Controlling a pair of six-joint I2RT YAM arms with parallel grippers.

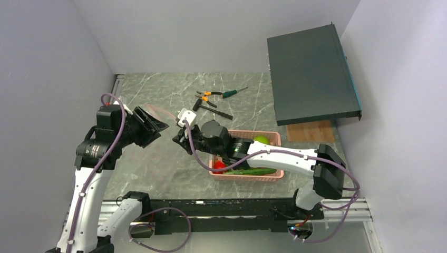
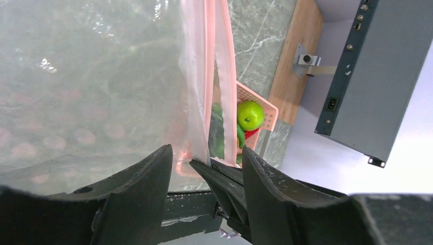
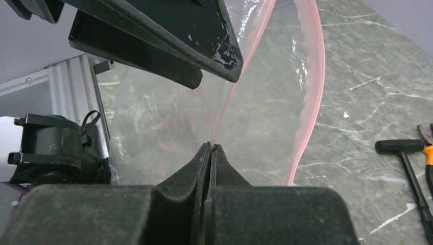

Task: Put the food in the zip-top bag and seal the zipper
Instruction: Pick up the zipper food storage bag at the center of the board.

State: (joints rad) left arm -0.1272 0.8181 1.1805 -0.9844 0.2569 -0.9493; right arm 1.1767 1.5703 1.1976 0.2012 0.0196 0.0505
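Observation:
The clear zip-top bag (image 1: pixel 156 113) hangs in the air between my two grippers; it fills the left wrist view (image 2: pixel 76 76) and the right wrist view (image 3: pixel 255 112). Its pale pink zipper (image 2: pixel 209 61) (image 3: pixel 319 66) gapes open. My right gripper (image 1: pixel 179 138) (image 3: pixel 211 146) is shut on one pink lip. My left gripper (image 1: pixel 158 128) (image 2: pixel 207 153) is open, its jaws standing on either side of the bag's edge and the right fingertips. The food lies in the pink basket (image 1: pixel 274 138): a green apple (image 1: pixel 262 140) (image 2: pixel 250 115), a long green pepper (image 1: pixel 252 171) and a red fruit (image 1: pixel 219 165).
Orange-handled pliers (image 1: pixel 207 96), a screwdriver (image 1: pixel 233 93) and a small hammer (image 1: pixel 211 109) (image 3: pixel 403 147) lie behind the basket. A dark flat box (image 1: pixel 311 74) leans at the back right over a wooden board (image 1: pixel 310 130). Walls close in on the left and right.

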